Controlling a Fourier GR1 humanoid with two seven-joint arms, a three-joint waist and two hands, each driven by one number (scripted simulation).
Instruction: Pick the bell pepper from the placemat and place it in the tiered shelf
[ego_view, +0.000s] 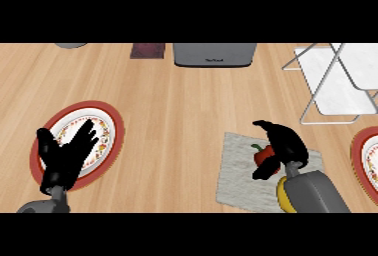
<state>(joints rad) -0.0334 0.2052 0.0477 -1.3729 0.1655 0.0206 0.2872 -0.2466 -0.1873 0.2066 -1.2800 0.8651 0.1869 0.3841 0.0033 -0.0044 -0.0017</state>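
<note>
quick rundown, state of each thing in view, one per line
bell pepper: on the placemat, right hand open beside it
placemat: flat on the counter
right hand: fingers still open round the pepper
left hand: open, resting over the left plate
left plate: flat, nothing visible on it
tiered shelf: upright, no pepper in it

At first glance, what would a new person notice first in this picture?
The right robot hand open at the red bell pepper on the grey placemat, lower right. Next, the left robot hand, open over a red-rimmed plate at left. The white tiered shelf stands upper right.
</note>
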